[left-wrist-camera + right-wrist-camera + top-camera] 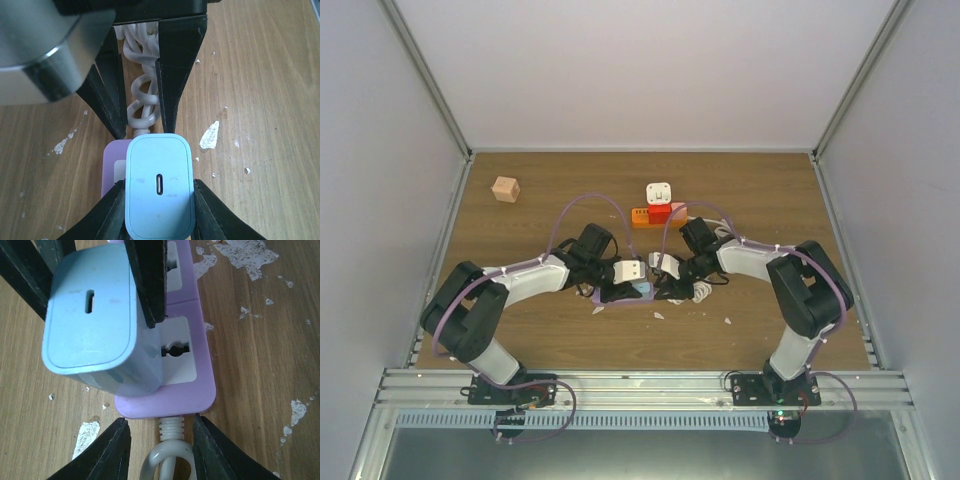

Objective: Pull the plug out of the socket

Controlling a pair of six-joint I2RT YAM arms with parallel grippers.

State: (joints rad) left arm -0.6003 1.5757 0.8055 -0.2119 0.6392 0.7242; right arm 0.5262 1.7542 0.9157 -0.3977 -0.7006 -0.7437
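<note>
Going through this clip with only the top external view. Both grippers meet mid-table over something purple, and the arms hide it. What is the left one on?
Observer: The left gripper has a finger against each side of a light-blue charger, which is plugged into a purple strip.
Operator: And the right one, is it on the charger too?
Observer: No. The right gripper is open and straddles the white cable where it leaves the strip's end, with a gap showing on at least one side.
Operator: Is anything else plugged in near the charger?
Observer: The outlet right beside the charger is empty.
</note>
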